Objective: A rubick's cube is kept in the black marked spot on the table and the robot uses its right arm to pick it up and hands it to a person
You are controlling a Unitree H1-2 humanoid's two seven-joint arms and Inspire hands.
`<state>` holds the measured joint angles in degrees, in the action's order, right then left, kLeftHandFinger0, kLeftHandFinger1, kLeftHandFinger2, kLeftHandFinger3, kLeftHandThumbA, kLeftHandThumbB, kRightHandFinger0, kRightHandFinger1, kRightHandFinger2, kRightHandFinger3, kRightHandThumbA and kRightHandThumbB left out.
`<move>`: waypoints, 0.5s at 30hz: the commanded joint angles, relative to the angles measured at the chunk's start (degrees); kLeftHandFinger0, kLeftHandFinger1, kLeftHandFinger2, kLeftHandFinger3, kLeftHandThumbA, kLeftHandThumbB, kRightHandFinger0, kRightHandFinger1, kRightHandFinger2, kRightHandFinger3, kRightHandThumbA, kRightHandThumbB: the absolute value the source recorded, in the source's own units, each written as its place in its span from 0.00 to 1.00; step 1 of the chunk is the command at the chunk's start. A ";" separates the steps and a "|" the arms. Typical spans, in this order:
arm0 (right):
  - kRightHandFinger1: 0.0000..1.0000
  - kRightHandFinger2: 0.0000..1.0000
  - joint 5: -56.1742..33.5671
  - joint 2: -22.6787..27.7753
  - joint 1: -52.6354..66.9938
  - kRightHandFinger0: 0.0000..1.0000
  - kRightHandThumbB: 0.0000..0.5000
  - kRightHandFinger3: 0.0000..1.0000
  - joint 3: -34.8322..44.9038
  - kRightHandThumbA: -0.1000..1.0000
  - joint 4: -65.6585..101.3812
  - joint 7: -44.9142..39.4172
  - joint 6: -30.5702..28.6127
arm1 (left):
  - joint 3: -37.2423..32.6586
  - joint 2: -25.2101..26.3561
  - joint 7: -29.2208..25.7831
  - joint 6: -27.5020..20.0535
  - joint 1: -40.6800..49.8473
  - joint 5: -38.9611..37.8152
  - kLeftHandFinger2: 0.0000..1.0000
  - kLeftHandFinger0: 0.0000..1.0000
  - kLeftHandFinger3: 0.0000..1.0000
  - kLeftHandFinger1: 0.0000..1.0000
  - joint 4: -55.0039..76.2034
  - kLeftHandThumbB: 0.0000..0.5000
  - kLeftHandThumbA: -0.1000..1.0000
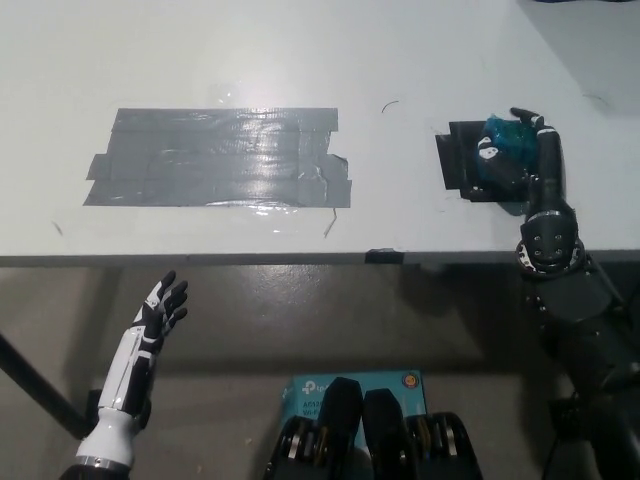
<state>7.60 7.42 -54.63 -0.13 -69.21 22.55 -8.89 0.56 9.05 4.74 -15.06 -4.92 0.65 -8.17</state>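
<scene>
The Rubik's cube (503, 135) shows as a teal block on the black marked spot (458, 160) at the table's right side. My black right hand (520, 155) is wrapped around the cube, fingers curled over its top and near side, so much of it is hidden. Whether the cube still touches the spot is unclear. My white left hand (158, 315) rests below the table's front edge at the lower left, fingers spread, holding nothing.
A wide patch of grey tape (220, 158) covers the white table (300, 60) left of centre. The table's front edge (250, 258) runs across the picture. A blue box (355, 385) lies on the floor below.
</scene>
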 commanded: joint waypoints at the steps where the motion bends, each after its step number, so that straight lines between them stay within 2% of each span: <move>1: 0.59 0.91 0.11 -0.13 0.90 0.06 0.37 0.88 0.12 0.00 1.62 1.42 2.43 | 0.48 0.69 0.57 -1.19 -0.66 -1.16 1.00 1.00 1.00 1.00 0.80 0.42 1.00; 2: 0.58 0.90 0.20 -0.09 1.06 0.05 0.35 0.87 0.11 0.00 2.19 1.60 2.40 | 0.51 0.69 0.62 -1.21 -0.64 -1.15 1.00 1.00 1.00 1.00 0.80 0.42 1.00; 4: 0.60 0.91 0.50 0.09 1.86 0.08 0.38 0.89 0.16 0.00 5.05 2.15 1.75 | 0.51 0.59 0.74 -0.77 -0.56 -1.34 1.00 1.00 1.00 1.00 1.18 0.42 1.00; 7: 0.54 0.87 0.93 0.36 3.29 0.05 0.38 0.88 0.47 0.00 12.29 2.58 1.38 | 0.48 0.68 0.66 -0.59 -0.77 -0.95 1.00 1.00 1.00 1.00 1.31 0.42 1.00; 9: 0.50 0.86 1.09 0.31 4.55 0.03 0.38 0.87 0.93 0.00 19.48 2.33 3.22 | 0.53 0.72 0.64 -0.42 -0.84 -0.90 1.00 1.00 1.00 1.00 1.32 0.42 1.00; 10: 0.47 0.82 0.83 -0.13 6.00 0.00 0.37 0.84 1.67 0.00 27.17 2.11 5.12 | 0.51 0.76 0.72 -0.62 -0.87 -0.97 1.00 1.00 1.00 1.00 1.23 0.41 1.00; 12: 0.40 0.77 1.39 -0.54 7.37 0.02 0.38 0.83 2.29 0.00 37.80 1.99 8.95 | 0.47 0.83 0.60 -0.94 -1.07 -0.62 1.00 1.00 1.00 1.00 0.99 0.41 1.00; 13: 0.30 0.68 2.52 -0.49 7.85 0.00 0.40 0.83 2.14 0.00 41.31 2.26 10.53 | 0.46 0.87 0.64 -1.02 -1.16 -0.62 1.00 1.00 1.00 1.00 0.87 0.41 1.00; 15: 0.19 0.61 2.89 -0.62 8.82 0.00 0.37 0.84 2.49 0.00 47.75 2.08 11.57 | 0.42 0.93 0.78 -1.00 -1.37 -0.74 1.00 1.00 1.00 1.00 0.67 0.41 1.00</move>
<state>7.85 7.16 -45.68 0.62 -47.25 23.46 -5.36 0.58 9.04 4.94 -14.91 -4.93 0.67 -8.47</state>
